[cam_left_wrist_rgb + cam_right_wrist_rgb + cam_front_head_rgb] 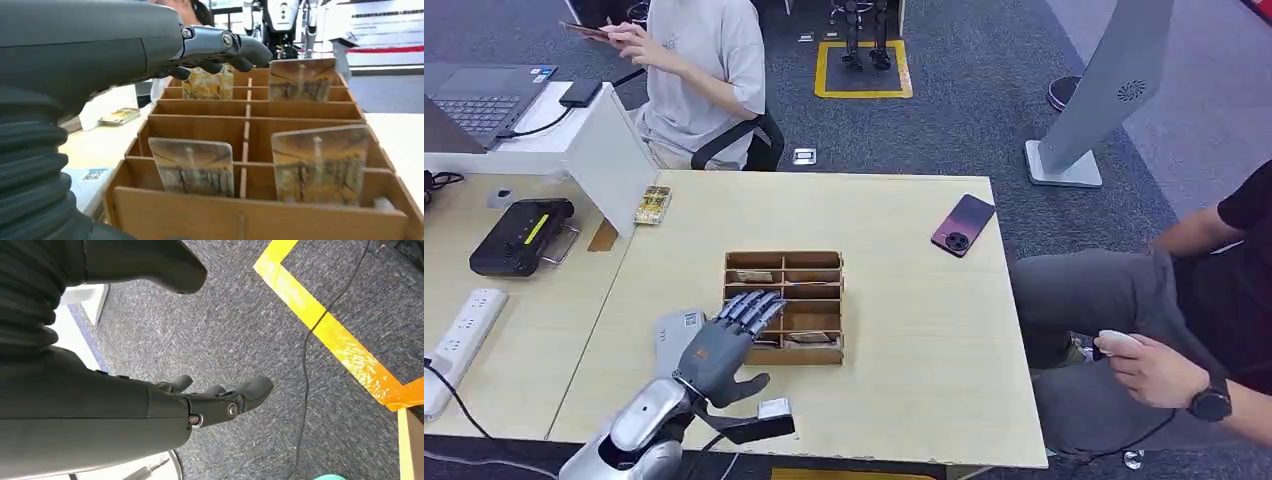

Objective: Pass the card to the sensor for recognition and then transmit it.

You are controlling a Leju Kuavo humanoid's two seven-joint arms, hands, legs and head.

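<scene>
The left robot hand [724, 345] reaches in from the near edge of the pale worktop [904, 380], its fingers stretched forward and apart over the left side of the wooden divided box [785, 306], holding nothing. In the left wrist view the fingertips [250, 50] hover above the box's far compartments, just over a card [207, 84] standing upright there. More cards stand in the near compartments, one on each side of the middle divider [194, 166]. A grey sensor pad [674, 335] with a small code label lies flat on the worktop just left of the box, partly under the hand. The right robot hand [220, 400] hangs over grey carpet, fingers loosely curled and empty. Farther back, a dark phone [963, 224] lies near the worktop's far right corner. A seated person [699, 60] is beyond the far edge.
</scene>
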